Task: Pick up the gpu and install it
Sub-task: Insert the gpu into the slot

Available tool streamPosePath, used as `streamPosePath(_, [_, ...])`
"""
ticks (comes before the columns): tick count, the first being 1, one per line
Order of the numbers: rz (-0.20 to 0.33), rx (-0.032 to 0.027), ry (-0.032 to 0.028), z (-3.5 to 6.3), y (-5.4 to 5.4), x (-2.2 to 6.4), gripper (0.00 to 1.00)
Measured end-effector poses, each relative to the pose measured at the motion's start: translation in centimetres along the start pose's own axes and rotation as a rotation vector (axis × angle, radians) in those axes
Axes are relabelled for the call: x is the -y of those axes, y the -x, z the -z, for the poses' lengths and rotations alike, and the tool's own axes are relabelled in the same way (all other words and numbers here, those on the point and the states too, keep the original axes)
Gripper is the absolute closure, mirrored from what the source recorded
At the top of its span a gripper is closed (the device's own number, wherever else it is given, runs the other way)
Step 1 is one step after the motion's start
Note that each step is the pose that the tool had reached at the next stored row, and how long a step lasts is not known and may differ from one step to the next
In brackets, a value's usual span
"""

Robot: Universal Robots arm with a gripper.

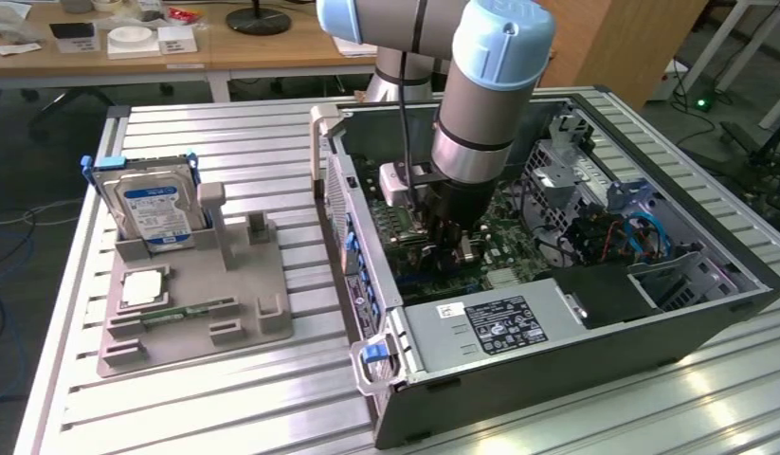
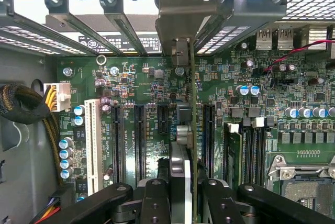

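At the exterior view's centre, the black fingers (image 2: 180, 203) pinch the thin, black-faced gpu card (image 2: 192, 130) edge-on above the green motherboard (image 2: 141, 103) inside the open computer case (image 1: 693, 313). It looks light, stiff and fragile, best held by its edges.

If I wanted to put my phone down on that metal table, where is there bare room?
The ribbed table is bare in front of the grey holder tray and behind it, beside the hard drive. Another bare strip lies beyond the computer case, at the exterior view's lower right. Inside the case it is crowded: the gripper holds the gpu over the motherboard.
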State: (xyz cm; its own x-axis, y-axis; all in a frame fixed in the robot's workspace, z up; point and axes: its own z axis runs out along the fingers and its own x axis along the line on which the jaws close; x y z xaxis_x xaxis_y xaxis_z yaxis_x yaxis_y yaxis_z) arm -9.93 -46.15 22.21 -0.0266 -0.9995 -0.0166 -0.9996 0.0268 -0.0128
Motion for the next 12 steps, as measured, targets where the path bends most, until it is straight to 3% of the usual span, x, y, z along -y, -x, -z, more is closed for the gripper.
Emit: streamPosePath(12, [0.000,-0.0002,0.0008,0.00,0.18,0.03,0.72])
